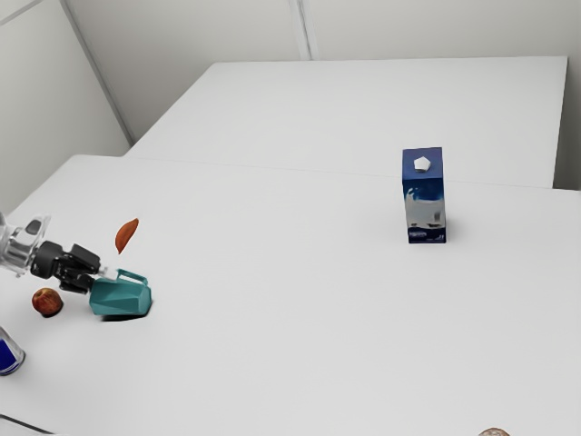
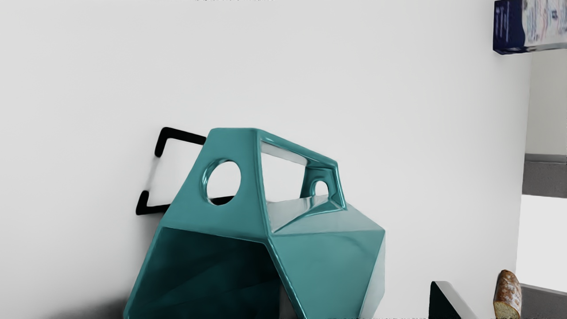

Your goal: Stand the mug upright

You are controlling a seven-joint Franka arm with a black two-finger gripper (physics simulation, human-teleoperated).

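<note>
In the exterior view, my black gripper (image 1: 94, 273) is at the left, right beside the teal mug (image 1: 121, 296). The mug lies on its side, handle uppermost, a dark shadow under it. From the wrist view, the faceted mug (image 2: 328, 257) turns its dark mouth toward my hand. My gripper (image 2: 364, 303) stands open there: one finger (image 2: 445, 301) is outside the mug, apart from its wall, and a grey sliver inside the mouth looks like the other finger (image 2: 286, 305). Their lower parts are cut off.
Near the gripper in the exterior view are an apple (image 1: 47, 302), an orange-brown leaf-shaped piece (image 1: 127, 235) and a blue-and-silver can (image 1: 9, 352). A blue carton (image 1: 424, 200) stands farther off toward the exterior view's right. A bread piece (image 2: 507, 294) appears in the wrist view.
</note>
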